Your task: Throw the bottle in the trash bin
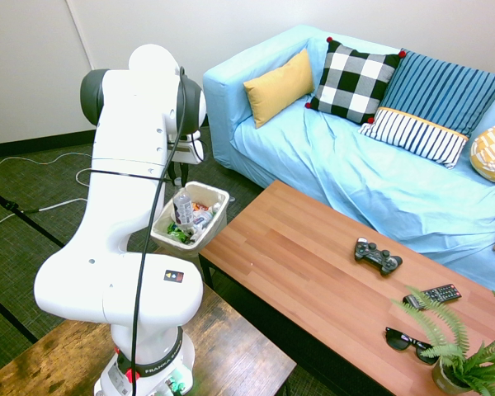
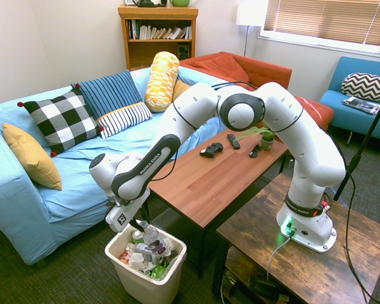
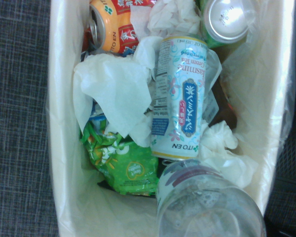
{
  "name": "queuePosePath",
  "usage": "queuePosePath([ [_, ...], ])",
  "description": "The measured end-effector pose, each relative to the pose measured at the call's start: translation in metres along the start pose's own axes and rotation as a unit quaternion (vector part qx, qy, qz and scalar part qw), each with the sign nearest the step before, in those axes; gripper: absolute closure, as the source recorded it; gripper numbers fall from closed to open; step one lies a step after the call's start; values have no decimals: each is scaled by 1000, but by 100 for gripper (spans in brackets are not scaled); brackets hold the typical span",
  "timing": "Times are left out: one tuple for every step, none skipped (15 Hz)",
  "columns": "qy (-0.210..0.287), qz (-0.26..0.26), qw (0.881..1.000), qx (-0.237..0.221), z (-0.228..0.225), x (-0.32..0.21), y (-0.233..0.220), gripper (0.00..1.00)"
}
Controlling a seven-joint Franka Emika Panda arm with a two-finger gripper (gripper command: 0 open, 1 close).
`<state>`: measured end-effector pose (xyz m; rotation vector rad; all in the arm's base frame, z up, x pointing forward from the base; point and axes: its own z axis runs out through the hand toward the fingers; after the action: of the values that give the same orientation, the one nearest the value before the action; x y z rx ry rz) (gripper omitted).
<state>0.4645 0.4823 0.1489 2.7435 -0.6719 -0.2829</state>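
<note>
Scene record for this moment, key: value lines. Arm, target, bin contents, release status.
arm: reaching down over the bin
gripper: shut on the bottle, at the bin opening
bottle: clear plastic, dark reddish label
trash bin: white, lined, beside the wooden table
bin contents: jasmine tea can, orange-red can, green wrapper, white tissues
release: not yet

On the pale can (image 3: 180, 98) in the trash bin (image 3: 64, 148), we read "ITO EN", "Jasmine Green Tea" and "ジャスミン茶". On the orange can (image 3: 110, 27), we read "ITO EN"; its red-ground characters are only partly visible. We read "FRANKA EMIKA" on the arm link (image 2: 153, 163) and "FRANKA" on the base collar (image 1: 161, 361). Print on the green wrapper (image 3: 127, 167) is not fully legible.
</note>
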Motion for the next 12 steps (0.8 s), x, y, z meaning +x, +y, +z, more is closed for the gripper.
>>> queuePosePath([
  [-6,1,1000,-7,4,8,-5,0],
  [-10,2,1000,-9,5,17,-9,0],
  [-12,4,1000,-10,3,26,-12,0],
  [-11,7,1000,-9,-2,33,-13,0],
  [-11,9,1000,-8,-7,38,-15,0],
  [-11,10,1000,-8,-10,41,-16,0],
  [-11,11,1000,-7,-12,43,-17,0],
  [-11,10,1000,-9,-14,43,-18,0],
  [-10,10,1000,-9,-15,42,-20,0],
  [-9,9,1000,-9,-17,40,-21,0],
  [-8,8,1000,-9,-18,39,-21,0],
  [-7,9,1000,-8,-20,40,-22,0],
])
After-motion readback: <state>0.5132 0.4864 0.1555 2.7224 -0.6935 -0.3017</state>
